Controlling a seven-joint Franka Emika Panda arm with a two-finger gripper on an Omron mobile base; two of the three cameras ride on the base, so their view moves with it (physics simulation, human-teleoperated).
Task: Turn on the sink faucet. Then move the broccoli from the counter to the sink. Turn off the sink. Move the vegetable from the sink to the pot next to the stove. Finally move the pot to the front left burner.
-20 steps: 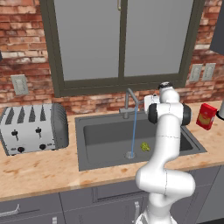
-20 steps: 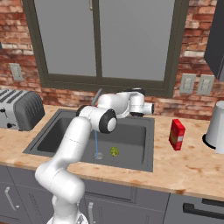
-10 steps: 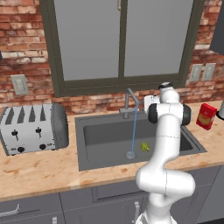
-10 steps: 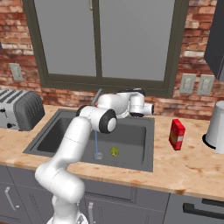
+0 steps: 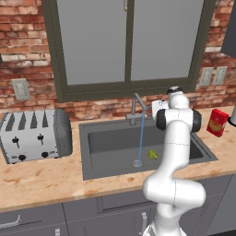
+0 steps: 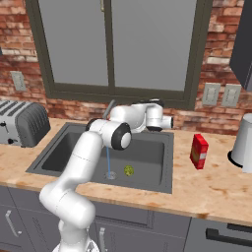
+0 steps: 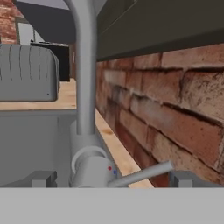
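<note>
No brand name or legible writing could be made out; the red box (image 6: 199,151) on the counter (image 5: 46,179) carried a label too small to read, and the only marks seen were a red dot and a blue dot on the base of the sink faucet (image 7: 89,166). The sink faucet (image 5: 137,107) stood at the back rim of the sink (image 5: 85,152), with a thin blue stream falling from its spout to the drain. The broccoli (image 5: 152,154) lay on the basin floor just beside the drain (on its right in the left base view). The gripper (image 7: 111,180) was held at the faucet base behind the sink, jaws spread wide and holding nothing, one tip on either side of the base and lever. The broccoli (image 6: 129,170) lay well below and in front of it. A toaster (image 5: 34,134) stood on the counter, left of the sink.
</note>
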